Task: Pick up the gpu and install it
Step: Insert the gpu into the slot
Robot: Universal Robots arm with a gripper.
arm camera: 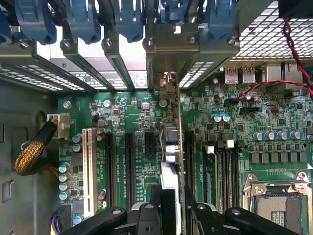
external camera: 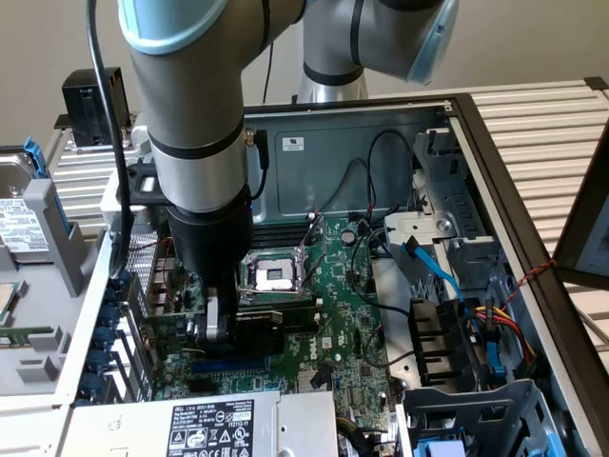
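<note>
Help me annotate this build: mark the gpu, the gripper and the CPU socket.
gpu [arm camera: 171, 144]: wrist view, the card's edge facing the camera.
gripper [arm camera: 173, 196]: wrist view, midway between its fingertips, which clamp the card.
CPU socket [external camera: 275, 275]: exterior view, centre of the socket.

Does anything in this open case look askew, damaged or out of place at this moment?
Nothing looks damaged or spilled. The gpu, clamped in the gripper, stands upright, parallel to the motherboard slots, not tilted. Only oddity: the CPU socket sits bare, no cooler over it.
</note>
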